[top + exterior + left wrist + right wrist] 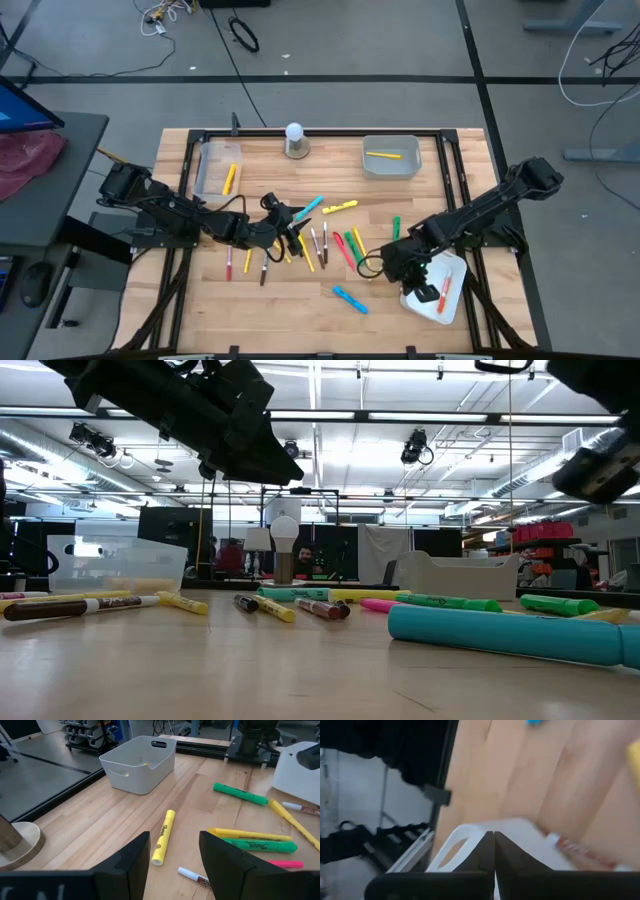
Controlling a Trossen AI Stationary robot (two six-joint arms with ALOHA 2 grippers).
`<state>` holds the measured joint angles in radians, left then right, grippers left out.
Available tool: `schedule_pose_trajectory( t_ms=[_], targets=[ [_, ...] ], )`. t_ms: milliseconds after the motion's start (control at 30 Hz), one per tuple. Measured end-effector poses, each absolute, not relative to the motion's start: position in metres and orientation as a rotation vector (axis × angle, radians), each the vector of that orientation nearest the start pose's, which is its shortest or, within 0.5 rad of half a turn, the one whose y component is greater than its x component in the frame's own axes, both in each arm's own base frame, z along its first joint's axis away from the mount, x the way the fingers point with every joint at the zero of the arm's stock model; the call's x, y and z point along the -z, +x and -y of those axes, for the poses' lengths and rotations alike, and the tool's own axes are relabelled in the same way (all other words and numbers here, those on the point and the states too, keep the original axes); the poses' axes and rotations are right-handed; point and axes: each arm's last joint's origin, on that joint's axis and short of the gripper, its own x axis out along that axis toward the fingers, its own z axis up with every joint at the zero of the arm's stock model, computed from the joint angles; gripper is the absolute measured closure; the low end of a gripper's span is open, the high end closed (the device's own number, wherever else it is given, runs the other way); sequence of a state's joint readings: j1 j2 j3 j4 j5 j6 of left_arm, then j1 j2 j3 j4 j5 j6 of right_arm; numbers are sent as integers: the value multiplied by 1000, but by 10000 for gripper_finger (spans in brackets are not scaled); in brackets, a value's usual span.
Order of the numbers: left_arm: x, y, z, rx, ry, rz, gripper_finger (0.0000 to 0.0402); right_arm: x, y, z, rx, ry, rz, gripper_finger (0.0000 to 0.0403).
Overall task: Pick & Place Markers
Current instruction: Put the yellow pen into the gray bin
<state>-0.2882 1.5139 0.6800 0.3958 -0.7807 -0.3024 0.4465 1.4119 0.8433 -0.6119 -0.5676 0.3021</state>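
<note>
Above the white tray (452, 272), the right claw (412, 262) is clenched empty; its marker (443, 292) may bounce out.

Both arms are dark, jointed links with black cables looped along them. The left gripper (172, 865) has two broad, flat black fingers; the right gripper (493, 852) has matching black fingers.
</note>
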Motion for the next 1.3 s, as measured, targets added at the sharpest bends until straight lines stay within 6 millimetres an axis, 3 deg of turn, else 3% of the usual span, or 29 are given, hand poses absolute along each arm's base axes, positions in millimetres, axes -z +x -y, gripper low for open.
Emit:
schedule_pose_trajectory(
  t_ms=[267,467,633,867,1300],
  targets=[
    [-188,288,64,-536,-66,-306,225,-196,212,-126,-695,380,-1460,401],
    [-188,288,63,-538,-66,-306,225,-214,225,-129,-670,236,-1283,401],
    [-188,288,63,-537,-67,-305,225,-210,240,-122,-598,208,-1187,401],
    [-188,288,63,-538,-67,-305,225,-178,236,-122,-723,281,-1351,401],
    [-188,288,63,-537,-67,-306,225,-181,215,-132,-729,387,-1539,401]
  ],
)
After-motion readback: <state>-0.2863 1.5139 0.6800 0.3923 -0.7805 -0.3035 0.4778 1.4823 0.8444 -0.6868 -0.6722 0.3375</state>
